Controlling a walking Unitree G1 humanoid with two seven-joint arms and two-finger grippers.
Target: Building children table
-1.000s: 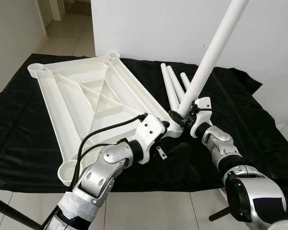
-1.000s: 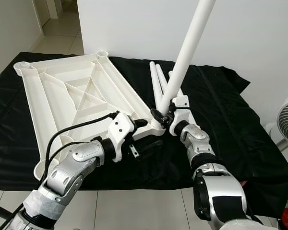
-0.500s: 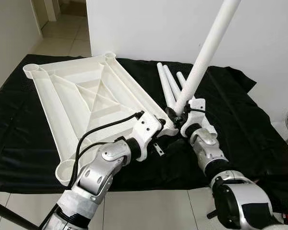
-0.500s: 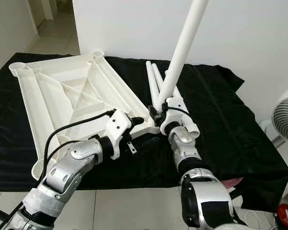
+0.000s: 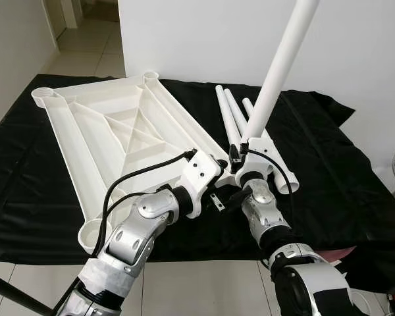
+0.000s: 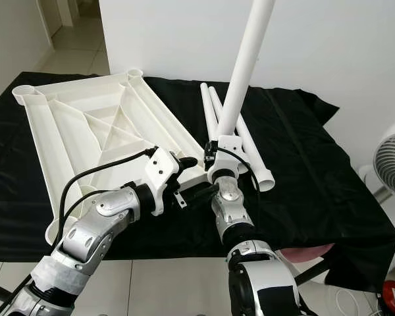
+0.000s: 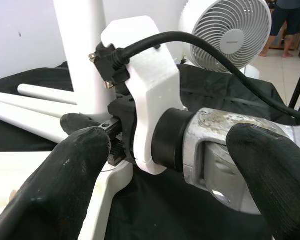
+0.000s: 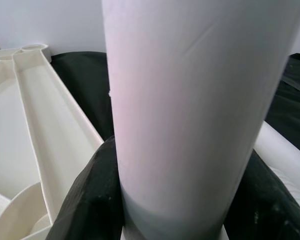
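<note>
White table leg (image 5: 282,62) upright in right end effector (image 5: 240,162) at tabletop (image 5: 92,131) corner, left end effector (image 5: 227,191) spread beside

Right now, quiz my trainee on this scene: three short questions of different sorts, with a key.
1. True or false: the right gripper is shut on a white leg.
2. How many legs lie loose on the black cloth? A) one B) three C) five
3. Fill in: the held leg stands at the ___ corner socket of the tabletop, near or far?

Key: 1 true; 2 B; 3 near.
</note>
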